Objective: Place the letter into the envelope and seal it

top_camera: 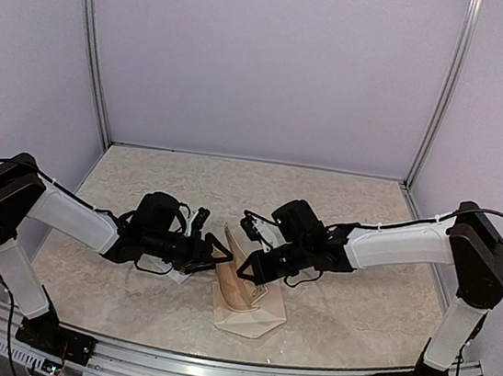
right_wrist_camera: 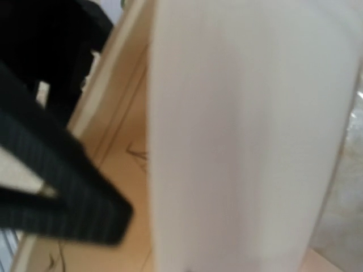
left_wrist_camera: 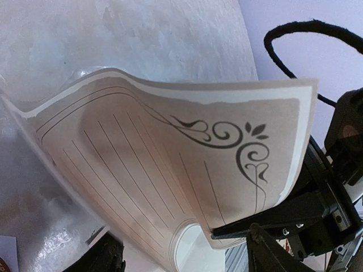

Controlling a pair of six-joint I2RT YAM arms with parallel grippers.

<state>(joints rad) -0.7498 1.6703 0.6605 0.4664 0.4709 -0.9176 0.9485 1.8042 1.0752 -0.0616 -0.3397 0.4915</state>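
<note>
The letter is curled into a standing fold between my two grippers at the table's middle front. Its bordered, lined face fills the left wrist view, and its white back fills the right wrist view. The envelope lies flat on the table under and in front of the letter. My right gripper is shut on the letter's lower edge, and one of its dark fingers shows there. My left gripper is open, its fingers spread either side of the fold.
A small white strip lies on the table under the left gripper, and its corner shows in the left wrist view. The marbled table is walled on three sides, with a metal rail along the near edge.
</note>
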